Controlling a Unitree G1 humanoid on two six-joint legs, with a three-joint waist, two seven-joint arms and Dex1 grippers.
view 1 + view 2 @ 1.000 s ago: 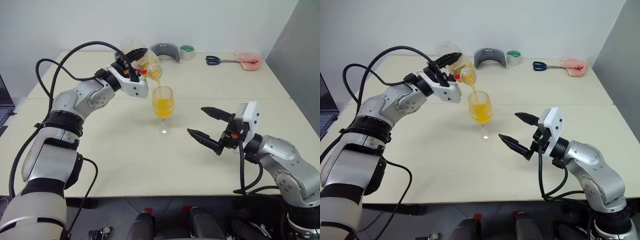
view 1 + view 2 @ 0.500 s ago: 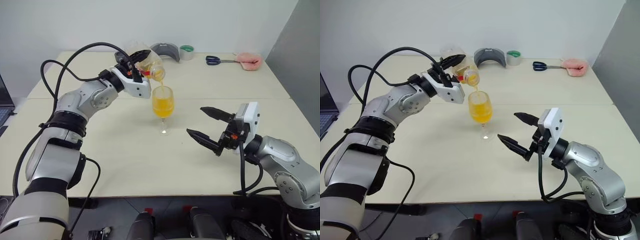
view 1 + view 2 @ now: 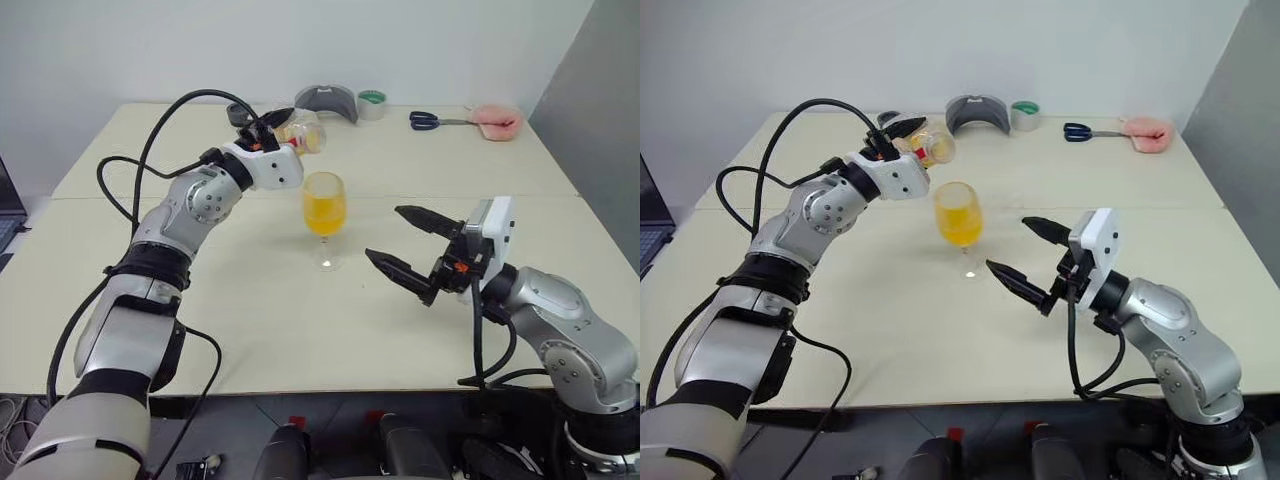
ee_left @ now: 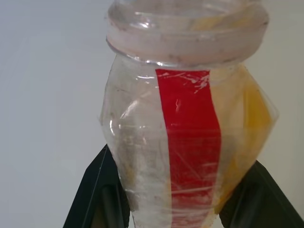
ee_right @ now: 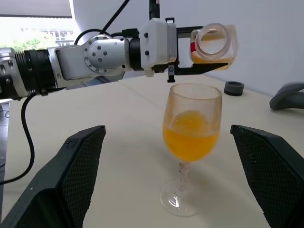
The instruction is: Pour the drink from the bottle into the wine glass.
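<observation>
The left hand (image 3: 278,124) grips the nearly level bottle (image 3: 300,133), a little drink (image 5: 211,59) left inside, above and just behind the wine glass (image 3: 323,215), which stands about half full on the desk (image 3: 250,320) before the wide-open, empty right hand (image 3: 406,243).

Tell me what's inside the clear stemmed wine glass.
The clear stemmed wine glass holds bright orange-yellow drink, filling roughly the bowl's lower half. Nothing else shows inside, and nothing covers it.
</observation>
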